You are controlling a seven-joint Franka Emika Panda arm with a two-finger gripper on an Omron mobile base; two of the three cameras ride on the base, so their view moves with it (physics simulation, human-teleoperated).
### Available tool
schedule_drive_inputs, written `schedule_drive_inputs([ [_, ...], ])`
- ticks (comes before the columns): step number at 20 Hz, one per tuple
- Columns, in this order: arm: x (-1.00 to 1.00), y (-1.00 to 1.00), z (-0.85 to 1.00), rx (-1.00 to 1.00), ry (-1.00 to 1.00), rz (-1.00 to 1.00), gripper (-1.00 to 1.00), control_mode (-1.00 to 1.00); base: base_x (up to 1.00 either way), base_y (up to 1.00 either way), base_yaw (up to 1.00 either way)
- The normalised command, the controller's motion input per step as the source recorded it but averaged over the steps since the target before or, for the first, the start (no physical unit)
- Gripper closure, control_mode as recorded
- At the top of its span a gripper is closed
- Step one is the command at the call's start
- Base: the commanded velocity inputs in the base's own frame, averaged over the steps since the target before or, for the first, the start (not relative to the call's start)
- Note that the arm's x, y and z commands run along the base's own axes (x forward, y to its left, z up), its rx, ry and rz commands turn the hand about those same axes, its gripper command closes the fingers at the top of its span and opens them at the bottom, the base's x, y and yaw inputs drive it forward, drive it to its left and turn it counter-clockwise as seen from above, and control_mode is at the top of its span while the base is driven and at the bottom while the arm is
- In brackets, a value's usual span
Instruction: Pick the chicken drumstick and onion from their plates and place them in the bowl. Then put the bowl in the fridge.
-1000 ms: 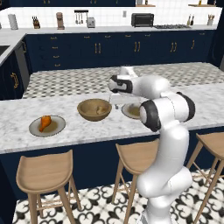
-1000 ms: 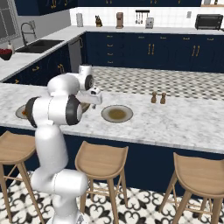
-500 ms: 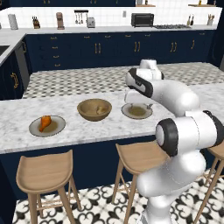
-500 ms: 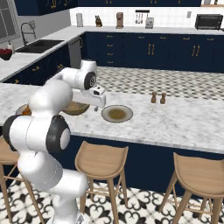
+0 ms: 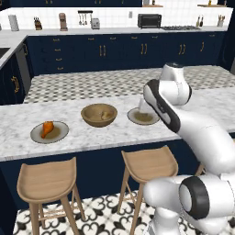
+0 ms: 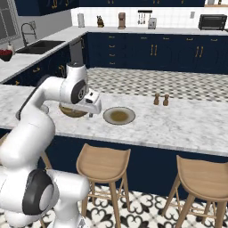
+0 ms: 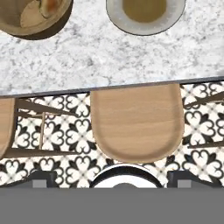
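Orange-brown chicken drumstick [image 5: 47,129] lies on the grey-beige plate [image 5: 36,136] left of the round wooden bowl [image 5: 98,114], which holds the pale onion [image 5: 106,114]. The two-finger gripper [image 6: 92,112], jaws wide and empty, should probably approach the drumstick from above, gripping its thick end.

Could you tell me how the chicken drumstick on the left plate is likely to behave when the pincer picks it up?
The chicken drumstick tapers from a thick end, so a grip near the thin end would probably let it swing or slip. It looks small and rigid, likely light. Lying loose on a flat plate with a low rim, it may slide or roll if nudged sideways before the jaws close.
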Motion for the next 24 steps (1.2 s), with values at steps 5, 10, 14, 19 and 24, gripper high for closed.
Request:
schedule_drive_inputs([
  [5,-0.52,0.0,0.0,0.01,-0.35,-0.01,-1.0,-1.0,0.0,0.0,0.0],
  [10,-0.13,0.04,0.03,0.0,-0.24,-0.01,-1.0,1.0,-0.07,0.1,0.0],
  [14,0.0,0.0,0.0,0.0,0.0,0.0,-1.0,1.0,-0.39,0.94,0.0],
  [19,0.0,0.0,0.0,0.0,0.0,0.0,-1.0,1.0,-0.35,1.0,-0.03],
  [24,0.0,0.0,0.0,0.0,0.0,0.0,-1.0,1.0,0.11,0.86,-0.07],
])
